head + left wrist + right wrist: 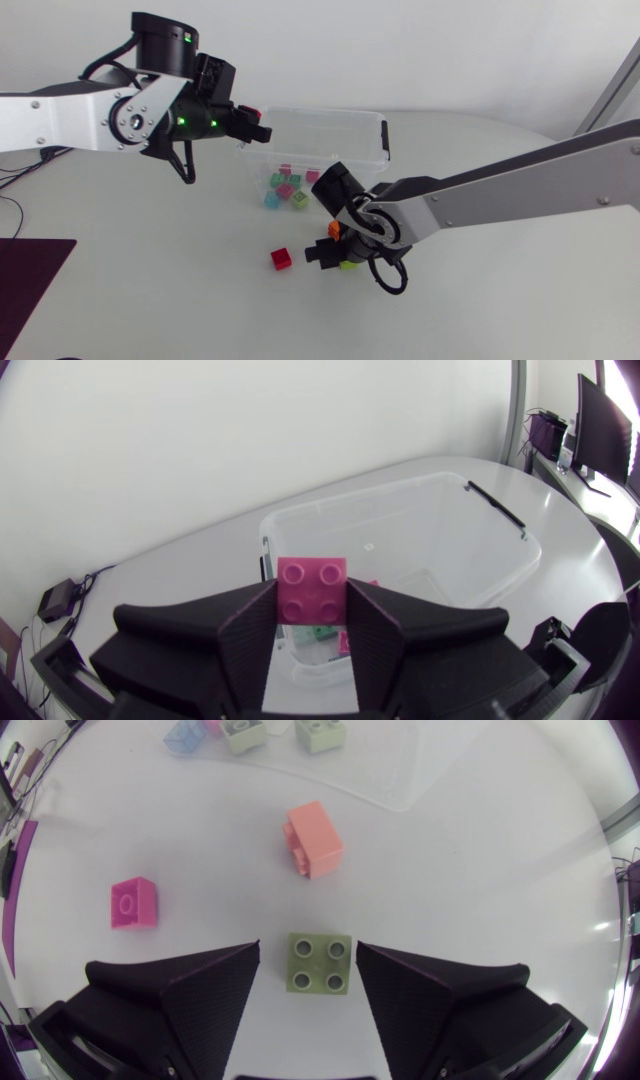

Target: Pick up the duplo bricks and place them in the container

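My left gripper point(312, 622) is shut on a pink duplo brick point(313, 588), studs facing the camera. It hangs over the left rim of the clear plastic container point(330, 128), which holds several bricks point(287, 188). My right gripper point(308, 962) is low over the table in front of the container, open. A green brick point(320, 963) lies between its fingers, with a gap on one side and the other finger very near it. Ahead of that gripper lie an orange brick point(314, 840) and, off to one side, a second pink brick point(133, 903).
The container's near wall point(400, 790) runs just beyond the orange brick. A dark purple mat point(25, 285) covers the table's front left corner. In the head view my right arm point(500, 195) crosses the table from the right edge.
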